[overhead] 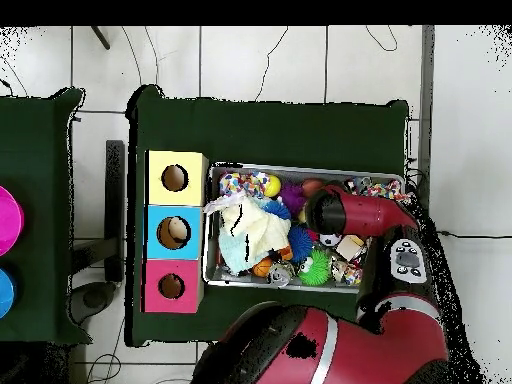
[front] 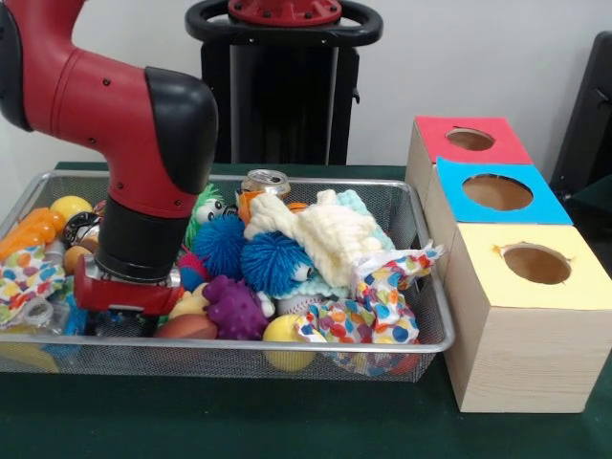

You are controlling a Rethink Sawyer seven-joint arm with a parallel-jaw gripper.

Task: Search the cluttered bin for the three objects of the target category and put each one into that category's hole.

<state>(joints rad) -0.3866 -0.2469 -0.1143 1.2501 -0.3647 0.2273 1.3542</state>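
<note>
The silver wire-mesh bin (front: pixel 287 346) stands on the green table and is heaped with toys; it also shows in the overhead view (overhead: pixel 300 168). The red-topped box's hole (front: pixel 469 140) is in the farthest box at the right, and shows in the overhead view (overhead: pixel 171 287). My gripper (front: pixel 122 311) is lowered into the bin's left part, among the toys beside a brown ball (front: pixel 186 327) and a purple knobbly toy (front: pixel 234 306). Its lower end is hidden by the clutter. In the overhead view the arm (overhead: pixel 350 212) covers it.
The bin holds blue spiky balls (front: pixel 273 260), a cream knitted cloth (front: pixel 330 234), a can (front: pixel 265 182), polka-dot cloth (front: pixel 373 306), a yellow ball (front: pixel 282 330) and orange toys (front: pixel 29 234). The blue-topped hole (front: pixel 497 192) and yellow-topped hole (front: pixel 536 263) lie nearer the camera.
</note>
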